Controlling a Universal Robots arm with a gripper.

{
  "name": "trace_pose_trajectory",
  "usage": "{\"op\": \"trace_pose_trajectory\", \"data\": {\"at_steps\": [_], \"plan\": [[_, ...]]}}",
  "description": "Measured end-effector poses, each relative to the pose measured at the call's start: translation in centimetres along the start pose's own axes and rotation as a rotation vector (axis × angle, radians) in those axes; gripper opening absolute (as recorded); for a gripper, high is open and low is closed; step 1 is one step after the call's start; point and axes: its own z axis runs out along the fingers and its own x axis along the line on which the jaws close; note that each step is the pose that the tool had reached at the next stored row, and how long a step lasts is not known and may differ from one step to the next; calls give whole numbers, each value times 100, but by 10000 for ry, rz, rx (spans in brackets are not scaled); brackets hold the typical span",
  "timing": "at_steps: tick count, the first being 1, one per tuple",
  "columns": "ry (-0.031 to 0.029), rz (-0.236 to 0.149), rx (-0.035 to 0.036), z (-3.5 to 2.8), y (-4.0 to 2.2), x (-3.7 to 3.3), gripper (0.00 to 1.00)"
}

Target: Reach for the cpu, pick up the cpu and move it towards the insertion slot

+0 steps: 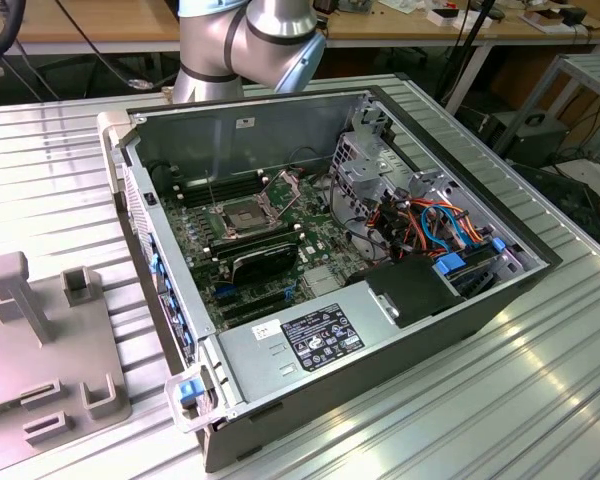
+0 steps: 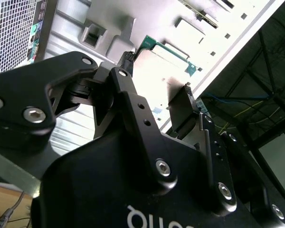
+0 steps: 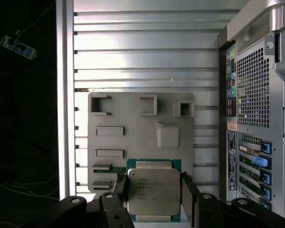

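Fingers (image 3: 121, 186) of my black gripper (image 3: 153, 190) are closed on the cpu (image 3: 153, 191), a thin square chip with a silvery lid and green edge, and in the first wrist view I see it held above the flat grey holder plate (image 3: 133, 118) on the ribbed metal table (image 3: 142, 61). Across the exterior view, I find the insertion slot (image 1: 240, 215), a square silvery-framed socket with a dark centre, inside the open computer case (image 1: 430, 330), well apart from that plate.

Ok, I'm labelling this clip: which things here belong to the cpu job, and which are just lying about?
Job:
cpu, clamped in the jaws of the gripper
insertion slot on the motherboard

Lying about:
grey fixture plate
power supply
coloured cables
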Motion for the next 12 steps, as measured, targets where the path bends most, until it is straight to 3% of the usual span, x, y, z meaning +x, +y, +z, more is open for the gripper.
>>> {"op": "trace_pose_trajectory", "data": {"at_steps": [12], "plan": [[0, -1, 0, -3, 1, -166, 55]]}}
